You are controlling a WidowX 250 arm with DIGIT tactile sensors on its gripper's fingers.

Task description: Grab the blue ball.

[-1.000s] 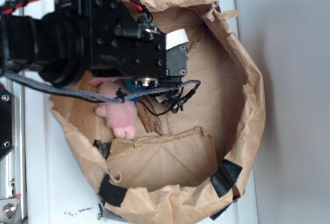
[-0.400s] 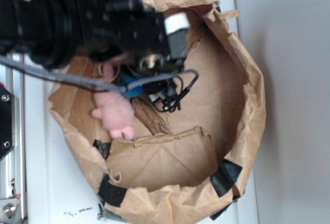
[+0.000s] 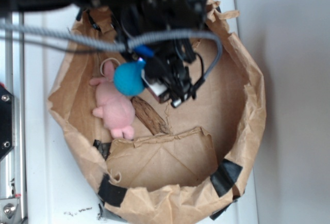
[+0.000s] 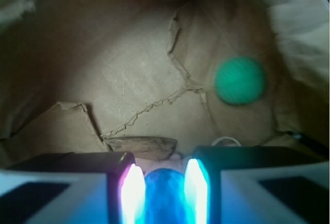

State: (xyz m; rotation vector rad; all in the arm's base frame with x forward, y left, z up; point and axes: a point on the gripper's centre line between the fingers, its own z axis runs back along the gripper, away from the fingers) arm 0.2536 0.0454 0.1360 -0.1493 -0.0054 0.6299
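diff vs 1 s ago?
The claw, shut on the blue ball, has lifted it clear of the pink plush toy, and the arm rose almost straight up. Toy, brown stick and paper bag stayed put.

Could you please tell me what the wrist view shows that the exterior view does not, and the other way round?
Only the wrist view shows a green ball, blurred, on the bag floor, plus the hand's two glowing fingers closed on either side of the blue ball. Only the exterior view shows most of the pink plush toy, the paper bag's whole taped rim, and the arm and cables above it. Both show the blue ball held at the hand, the brown bark-like piece and the bag's creased floor.
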